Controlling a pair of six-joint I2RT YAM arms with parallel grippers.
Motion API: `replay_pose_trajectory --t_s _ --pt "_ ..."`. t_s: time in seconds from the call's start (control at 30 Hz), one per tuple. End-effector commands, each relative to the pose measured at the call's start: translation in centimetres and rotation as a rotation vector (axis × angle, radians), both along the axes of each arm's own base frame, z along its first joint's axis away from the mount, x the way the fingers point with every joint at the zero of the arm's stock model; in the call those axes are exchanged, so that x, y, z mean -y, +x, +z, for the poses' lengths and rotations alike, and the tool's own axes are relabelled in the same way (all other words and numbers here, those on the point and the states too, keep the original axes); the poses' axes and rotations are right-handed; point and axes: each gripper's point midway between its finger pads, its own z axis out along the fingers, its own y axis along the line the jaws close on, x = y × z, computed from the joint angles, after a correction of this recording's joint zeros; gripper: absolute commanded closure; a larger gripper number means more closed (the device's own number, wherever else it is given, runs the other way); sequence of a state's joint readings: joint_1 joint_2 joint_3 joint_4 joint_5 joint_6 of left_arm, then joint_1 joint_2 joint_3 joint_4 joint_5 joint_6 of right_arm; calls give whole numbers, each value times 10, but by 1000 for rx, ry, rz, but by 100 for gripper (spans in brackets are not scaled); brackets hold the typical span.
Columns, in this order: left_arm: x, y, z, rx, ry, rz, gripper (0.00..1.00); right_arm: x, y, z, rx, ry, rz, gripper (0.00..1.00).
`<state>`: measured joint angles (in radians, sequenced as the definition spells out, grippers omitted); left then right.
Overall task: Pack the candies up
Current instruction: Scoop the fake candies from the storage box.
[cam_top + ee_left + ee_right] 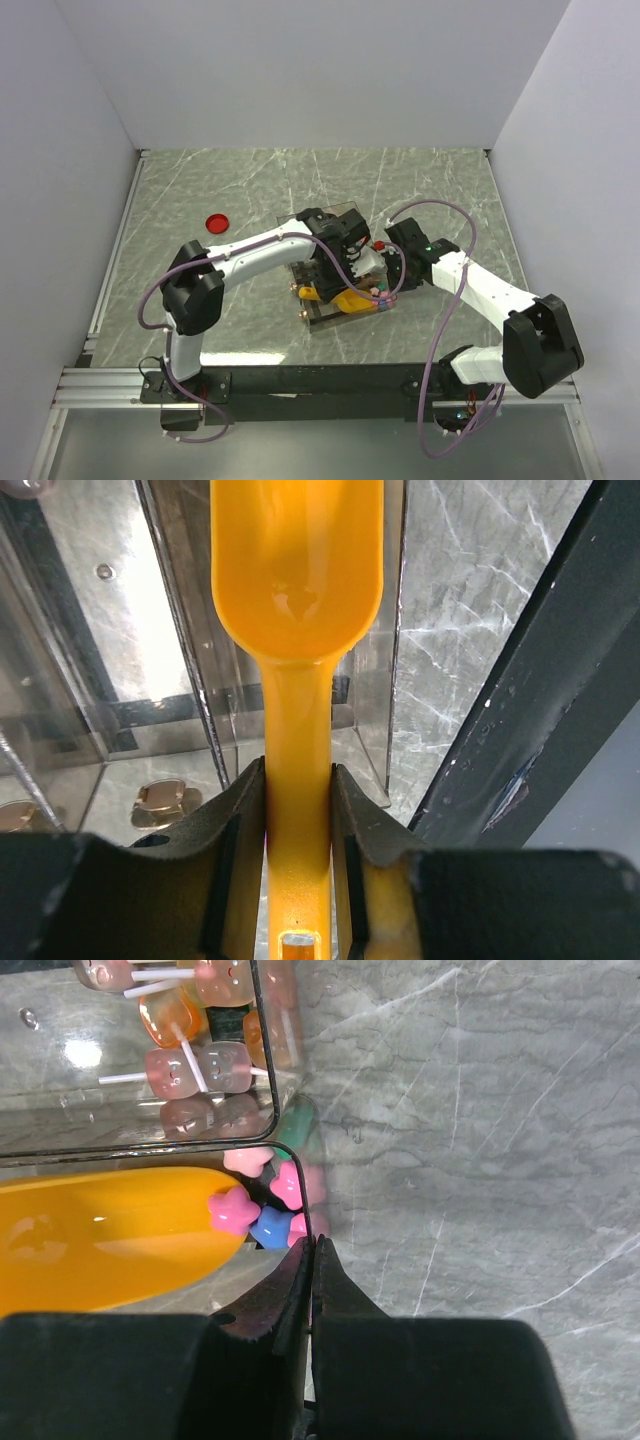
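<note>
My left gripper (298, 780) is shut on the handle of the yellow scoop (297, 570), whose bowl looks empty. In the top view the left gripper (338, 258) holds the scoop (347, 298) inside a clear plastic box (322, 312) at the table's middle. My right gripper (313, 1248) is shut on the thin wall of that clear box (268, 1110). A few small pink and blue candies (262, 1212) lie at the scoop's tip (110, 1245), in the box corner just in front of the right fingers. The right gripper (392, 282) is at the box's right side.
Paler pink and orange sweets on white sticks (190, 1065) fill the neighbouring compartment. Gold-coloured metal knobs sit on the end of the clear box, left of the scoop handle. A flat red lid (217, 222) lies on the marble table to the left. White walls enclose the table.
</note>
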<state>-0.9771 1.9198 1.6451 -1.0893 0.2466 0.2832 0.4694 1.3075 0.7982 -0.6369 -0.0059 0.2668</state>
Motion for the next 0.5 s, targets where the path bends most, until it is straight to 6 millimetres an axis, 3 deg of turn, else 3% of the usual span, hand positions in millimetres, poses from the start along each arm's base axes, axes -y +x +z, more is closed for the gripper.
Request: replay_pose_trajectory --t_s 0.0,0.23,0.47 --pt "58 6 19 84 -188 -87 99 -42 29 21 125 176 10 100" --pt "62 12 39 203 -268 -88 99 -46 27 19 128 214 11 100" --pt "64 0 28 266 -240 -123 99 -50 29 21 134 236 15 100"
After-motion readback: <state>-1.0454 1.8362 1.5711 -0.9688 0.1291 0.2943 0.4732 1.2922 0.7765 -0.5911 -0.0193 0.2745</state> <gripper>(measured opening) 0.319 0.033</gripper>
